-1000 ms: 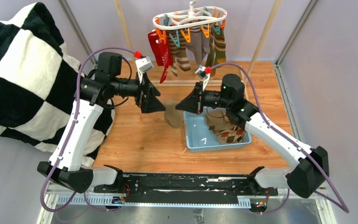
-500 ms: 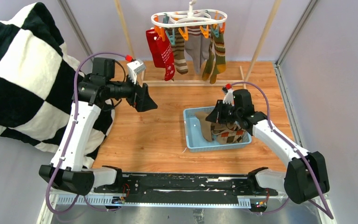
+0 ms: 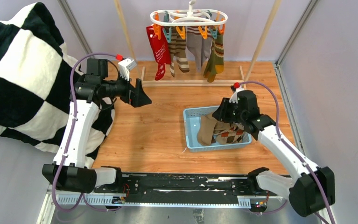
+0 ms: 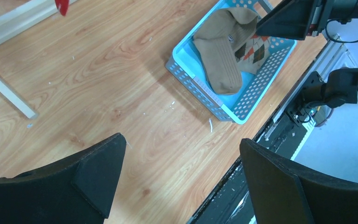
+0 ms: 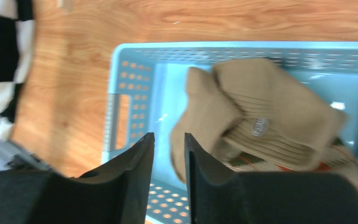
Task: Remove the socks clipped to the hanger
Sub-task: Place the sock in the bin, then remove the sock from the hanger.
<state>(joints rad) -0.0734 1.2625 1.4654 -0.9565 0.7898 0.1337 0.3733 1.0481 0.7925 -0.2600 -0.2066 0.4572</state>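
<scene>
Tan ribbed sock (image 3: 208,129) lies loose in the light-blue perforated basket (image 3: 190,140), partly over an argyle sock (image 3: 231,136). Basket sits at about 4 o'clock on the wooden surface (image 3: 158,130). Right fingers (image 3: 220,113) hover over the basket's far part, at roughly 1 o'clock of the tan sock. Wrist view shows them parted by a narrow slit only, with nothing between them and no contact with fabric that I can see. Left fingers (image 3: 140,93) are up at 10 o'clock, spread wide, gripping nothing, touching nothing, aimed toward the middle of the surface. White oval hanger (image 3: 188,17) hangs at 12 o'clock with orange and teal clips. Socks clipped on it, left to right: red with white pattern (image 3: 158,44), brown striped (image 3: 179,46), grey (image 3: 196,46), olive green striped (image 3: 214,58). Red sock's toe hangs just above the wooden rack base (image 3: 191,82). Black-and-white checkered blanket (image 3: 23,70) fills the 9 o'clock side, beside the left arm.
</scene>
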